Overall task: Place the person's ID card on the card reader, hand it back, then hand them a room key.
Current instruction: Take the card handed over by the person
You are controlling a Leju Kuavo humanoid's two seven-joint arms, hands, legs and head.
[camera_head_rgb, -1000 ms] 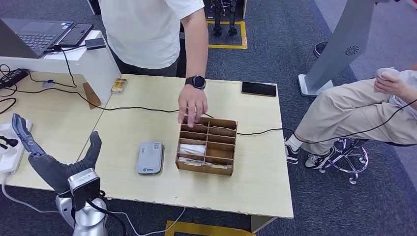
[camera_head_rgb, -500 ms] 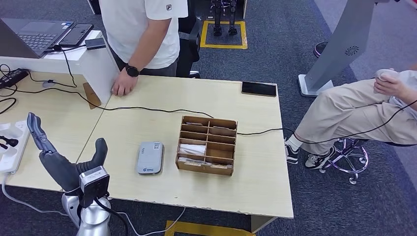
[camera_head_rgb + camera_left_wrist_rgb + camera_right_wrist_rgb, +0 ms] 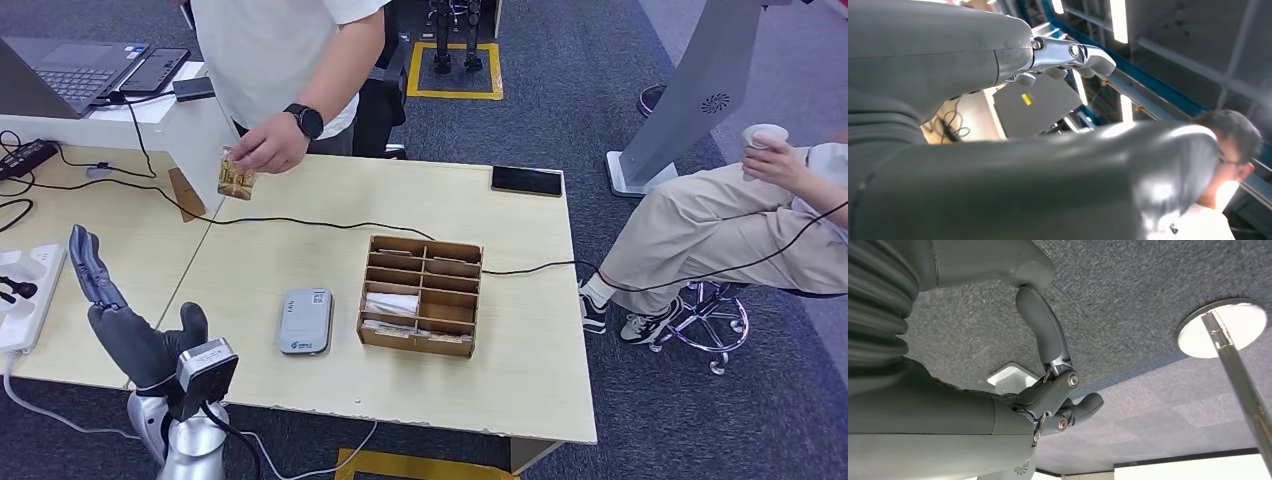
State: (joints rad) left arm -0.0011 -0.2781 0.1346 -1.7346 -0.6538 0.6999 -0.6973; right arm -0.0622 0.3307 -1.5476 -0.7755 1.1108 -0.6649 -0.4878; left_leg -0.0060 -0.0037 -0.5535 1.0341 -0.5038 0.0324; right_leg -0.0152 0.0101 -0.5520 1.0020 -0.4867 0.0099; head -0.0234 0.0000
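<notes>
At table's near-left edge, the left hand is raised palm-up w/ fingers close together & thumb out to the side, holding nothing; the left wrist view shows the same hand close up, fingertips extended toward the ceiling lights. Right hand, seen in the right wrist view, hangs over grey carpet w/ fingers loosely curled inward, nothing in them. Beyond the left hand, on the light wood table: a grey card reader lying flat, & just beside it on the right a cardboard divided box w/ white cards in its compartments. A black cable runs across the tabletop behind the box. At the far-left corner, a standing person's hand, black watch on wrist, holds the ID card in the air above the table edge, well apart from the reader. A black phone lies at the far-right edge. A laptop sits on the raised white counter at left. Seated person at right, holding a white cup.
</notes>
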